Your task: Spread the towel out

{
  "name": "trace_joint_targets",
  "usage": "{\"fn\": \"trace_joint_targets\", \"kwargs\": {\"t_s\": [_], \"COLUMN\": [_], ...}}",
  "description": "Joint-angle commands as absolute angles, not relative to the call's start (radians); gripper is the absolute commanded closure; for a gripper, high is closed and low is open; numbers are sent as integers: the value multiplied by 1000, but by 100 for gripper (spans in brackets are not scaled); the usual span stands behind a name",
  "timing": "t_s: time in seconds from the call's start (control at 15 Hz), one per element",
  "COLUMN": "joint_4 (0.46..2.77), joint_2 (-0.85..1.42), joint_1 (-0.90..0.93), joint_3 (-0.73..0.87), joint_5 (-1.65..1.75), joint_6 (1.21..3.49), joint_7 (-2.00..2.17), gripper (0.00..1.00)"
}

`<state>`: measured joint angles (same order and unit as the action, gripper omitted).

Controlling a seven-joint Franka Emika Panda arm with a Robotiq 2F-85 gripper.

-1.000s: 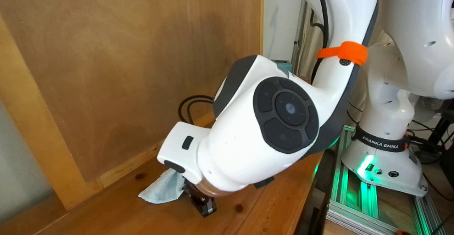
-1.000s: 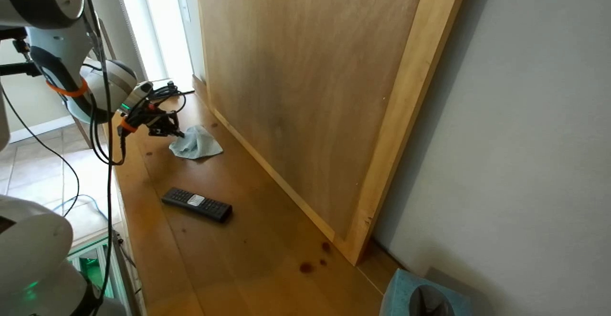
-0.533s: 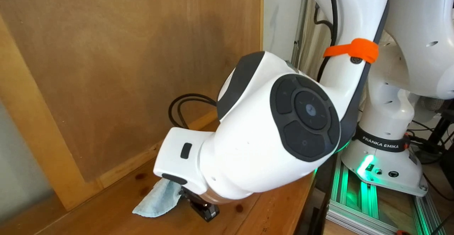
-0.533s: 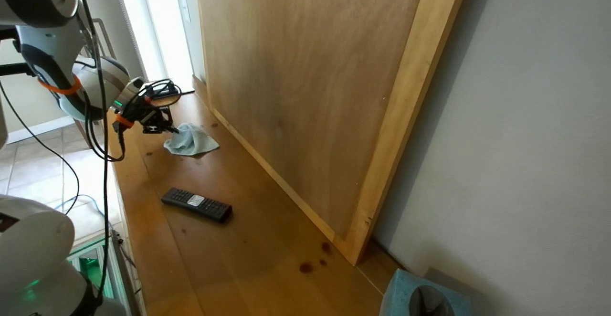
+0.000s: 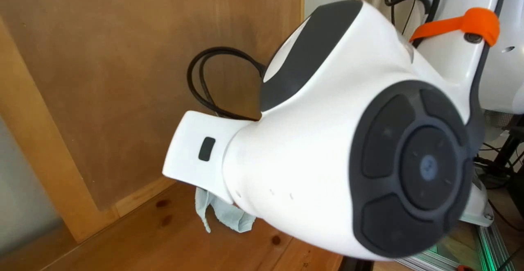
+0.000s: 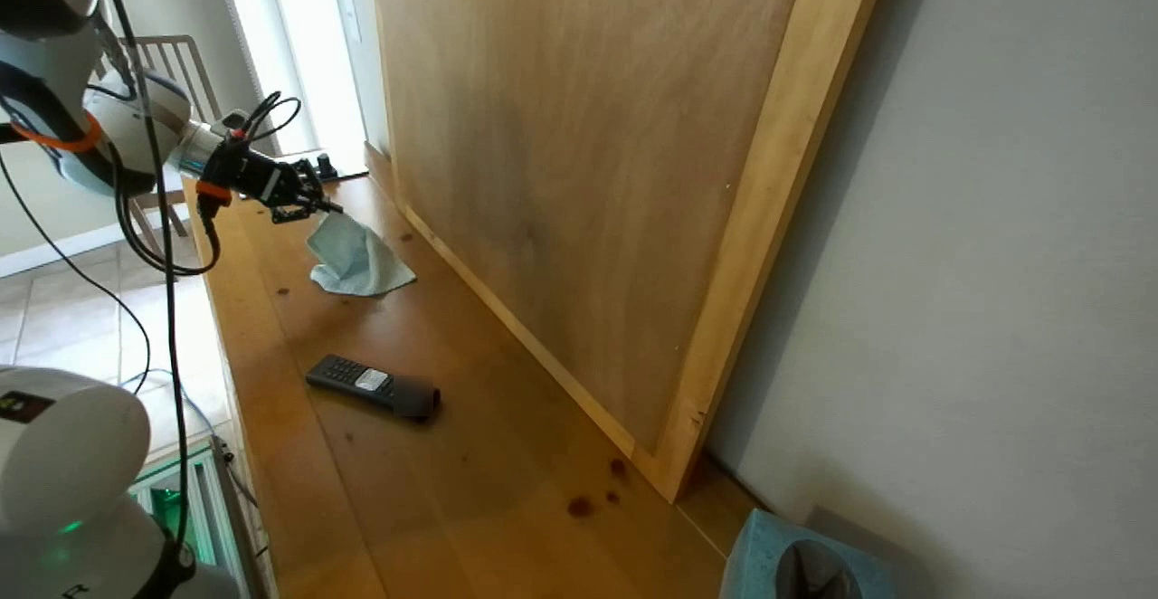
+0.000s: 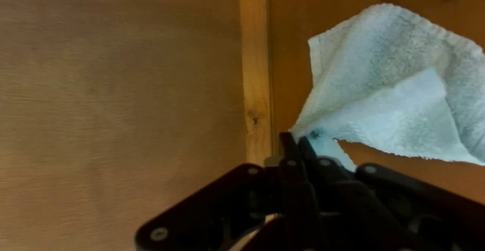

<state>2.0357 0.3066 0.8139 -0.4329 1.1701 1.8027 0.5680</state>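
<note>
The light blue-grey towel [image 6: 355, 260] is bunched and folded, with one part lifted and its lower part on the wooden table [image 6: 470, 499]. It also shows below the arm in an exterior view [image 5: 229, 213], partly hidden by the arm. In the wrist view, the towel [image 7: 382, 57] spreads up and right from the fingertips, with a folded flap lying over it. My gripper [image 7: 297, 139] is shut on the towel's corner. In an exterior view, the gripper [image 6: 335, 208] is well above the table with the towel hanging from its tips. The other exterior view hides the fingers behind the arm.
A tall wooden panel [image 6: 588, 156] stands along the table's side, close to the towel; it fills the left of the wrist view [image 7: 121, 91]. A black remote [image 6: 348, 375] lies on the table nearer the camera. A blue box [image 6: 769, 554] stands at the bottom right.
My gripper has risen and moved away from the remote, pulling the held corner of the towel up. The towel's lower edge on the table has barely moved in the last half second.
</note>
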Motion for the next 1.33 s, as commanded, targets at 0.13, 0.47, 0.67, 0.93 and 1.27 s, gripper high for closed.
{"fn": "trace_joint_targets", "kwargs": {"t_s": [0.13,0.47,0.67,0.93,1.27], "joint_4": [1989,1966,1971,1970,1976], "joint_2": [302,307,312,311,310], "joint_1": [887,920,898,878,884], "joint_3": [-432,-436,-432,-424,-419], "joint_5": [1224,1233,1241,1254,1227], "joint_6": [1621,1611,1755,1940,1945], "joint_7": [532,540,539,498,521], "gripper": [99,99,99,99,98]}}
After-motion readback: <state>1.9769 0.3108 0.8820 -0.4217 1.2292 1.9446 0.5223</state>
